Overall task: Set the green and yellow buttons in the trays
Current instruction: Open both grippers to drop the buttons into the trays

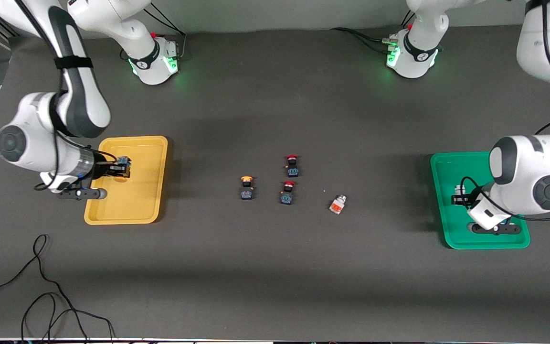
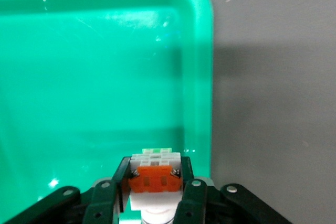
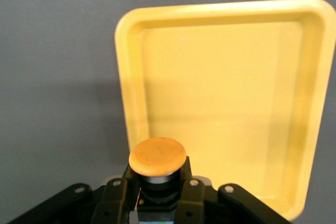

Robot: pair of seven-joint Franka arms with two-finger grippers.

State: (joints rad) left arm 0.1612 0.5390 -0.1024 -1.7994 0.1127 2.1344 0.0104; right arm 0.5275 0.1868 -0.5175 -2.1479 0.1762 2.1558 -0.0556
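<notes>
Landmark: the yellow tray (image 1: pixel 153 157), toward the right arm's end of the counter (image 1: pixel 275 286).
Right gripper (image 3: pixel 157 192): over the yellow tray, fingers clamped on a yellow-capped button (image 3: pixel 157 157), cap up.
Left gripper (image 2: pixel 156 195): over the green tray (image 2: pixel 79 77), well apart from the yellow tray; fingers clamped on a white-bodied button (image 2: pixel 156 178).
Still on the counter: one yellow-capped piece (image 1: pixel 247 187), two red-capped buttons (image 1: pixel 292 166), one white-bodied piece (image 1: pixel 337 204), all between the two trays.
Step in hand: likely releasing both held pieces into their trays.
Doing it well: lower each close to the tray floor and away from the rim, then spread the fingers gently so neither piece bounces or rolls out.
Next: leave the red-capped ones alone.
</notes>
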